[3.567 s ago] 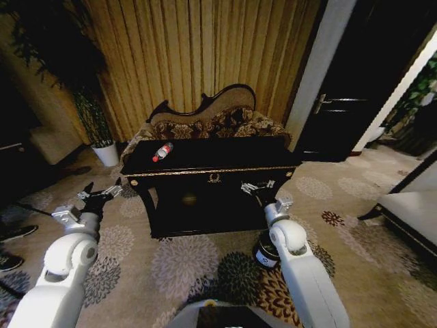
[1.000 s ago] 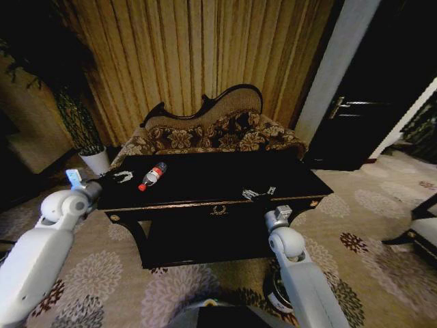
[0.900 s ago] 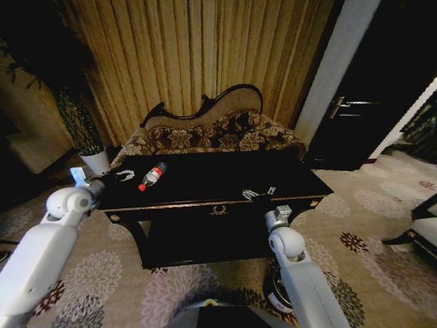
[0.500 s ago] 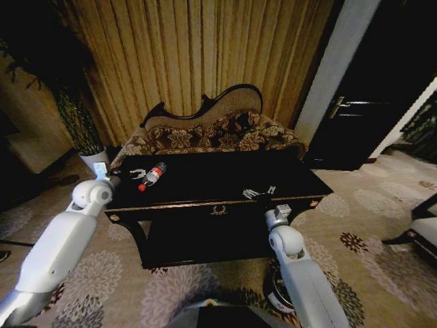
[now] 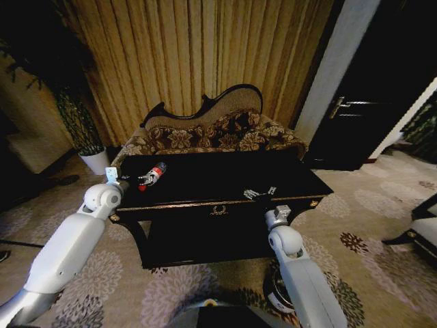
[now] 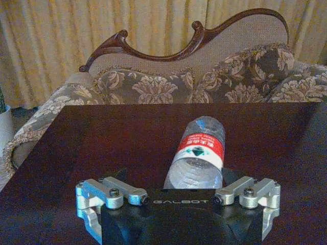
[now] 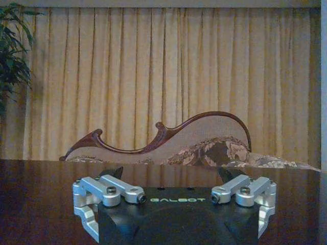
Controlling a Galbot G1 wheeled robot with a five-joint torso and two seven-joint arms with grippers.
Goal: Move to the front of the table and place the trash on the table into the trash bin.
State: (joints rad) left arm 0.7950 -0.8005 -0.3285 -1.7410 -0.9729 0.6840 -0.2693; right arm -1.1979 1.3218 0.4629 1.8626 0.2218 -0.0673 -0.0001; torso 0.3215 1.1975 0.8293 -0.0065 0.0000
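Observation:
The trash, a clear plastic bottle (image 5: 154, 172) with a red label and cap, lies on its side at the left of the glossy black table (image 5: 218, 179). My left gripper (image 5: 141, 180) is open at the bottle's near end. In the left wrist view the bottle (image 6: 198, 155) lies just ahead of the left gripper (image 6: 176, 177), its cap end between the spread jaws and apart from both. My right gripper (image 5: 260, 193) hovers open over the table's front right edge; in its wrist view the right gripper (image 7: 171, 174) has nothing between the fingers. The dark trash bin (image 5: 275, 296) stands on the floor, partly hidden behind my right arm.
A brown floral sofa (image 5: 212, 133) stands right behind the table, with a curtain behind it. A white plant pot (image 5: 96, 161) sits on the floor at the left. A dark door (image 5: 369, 102) is at the right. Patterned carpet lies around the table.
The view first shifted as I came closer to the table. Over the last second my left arm edged in from the left until its gripper reached the bottle. The right arm moved forward and down.

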